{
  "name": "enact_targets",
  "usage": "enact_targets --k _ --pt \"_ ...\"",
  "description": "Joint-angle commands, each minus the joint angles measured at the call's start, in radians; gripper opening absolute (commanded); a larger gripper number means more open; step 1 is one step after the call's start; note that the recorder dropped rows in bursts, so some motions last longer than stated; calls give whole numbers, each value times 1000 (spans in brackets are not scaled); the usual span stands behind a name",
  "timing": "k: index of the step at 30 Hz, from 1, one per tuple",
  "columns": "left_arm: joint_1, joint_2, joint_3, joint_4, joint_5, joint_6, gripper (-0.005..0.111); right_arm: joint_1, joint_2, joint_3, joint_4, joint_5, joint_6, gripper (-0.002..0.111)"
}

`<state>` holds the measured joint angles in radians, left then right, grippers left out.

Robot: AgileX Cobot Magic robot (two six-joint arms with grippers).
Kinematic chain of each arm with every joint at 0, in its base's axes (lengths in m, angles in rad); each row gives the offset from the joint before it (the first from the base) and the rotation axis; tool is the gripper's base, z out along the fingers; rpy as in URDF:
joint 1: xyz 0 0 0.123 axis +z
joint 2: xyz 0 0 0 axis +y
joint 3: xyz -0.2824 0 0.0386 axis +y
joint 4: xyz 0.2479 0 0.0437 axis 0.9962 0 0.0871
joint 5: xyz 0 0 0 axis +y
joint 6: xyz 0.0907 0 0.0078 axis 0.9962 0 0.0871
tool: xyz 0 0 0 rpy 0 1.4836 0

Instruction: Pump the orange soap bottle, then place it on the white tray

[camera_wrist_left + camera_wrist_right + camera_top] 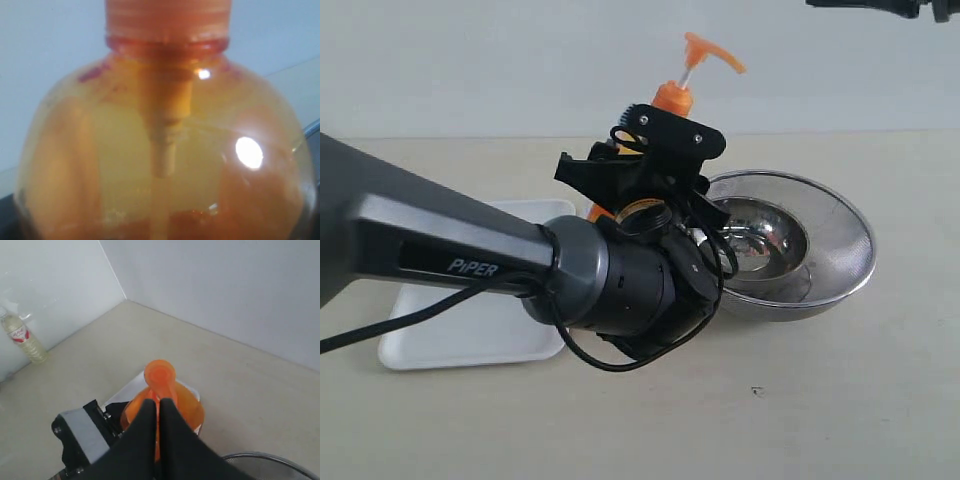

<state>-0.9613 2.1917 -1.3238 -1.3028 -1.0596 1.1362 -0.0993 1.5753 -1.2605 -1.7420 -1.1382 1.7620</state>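
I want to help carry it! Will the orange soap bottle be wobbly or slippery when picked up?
The orange soap bottle looks smooth and shiny, with bright glints, so it may be slippery. Its pump sits high on a thin stem, so a push up there could probably tip it.

orange soap bottle (673, 98) upright, white tray (460, 335) nearby

Bright, even light leaves faint shadows on the counter (840, 400). The left wrist view is out of focus, with two white glare spots on the orange soap bottle (165, 150). The steel bowl (845, 225) mirrors highlights.
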Motion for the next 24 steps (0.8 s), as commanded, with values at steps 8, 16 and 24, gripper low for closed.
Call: enact_targets --k 8,16,24 --pt "-4 -15 -14 33 -63 15 5 64 123 -70 -2 -76 2 0" --pt "-4 -15 -14 38 -63 17 5 143 123 -70 -2 -35 -8 0" --pt "-4 -15 -14 38 -63 28 5 152 123 -70 -2 44 -19 0"
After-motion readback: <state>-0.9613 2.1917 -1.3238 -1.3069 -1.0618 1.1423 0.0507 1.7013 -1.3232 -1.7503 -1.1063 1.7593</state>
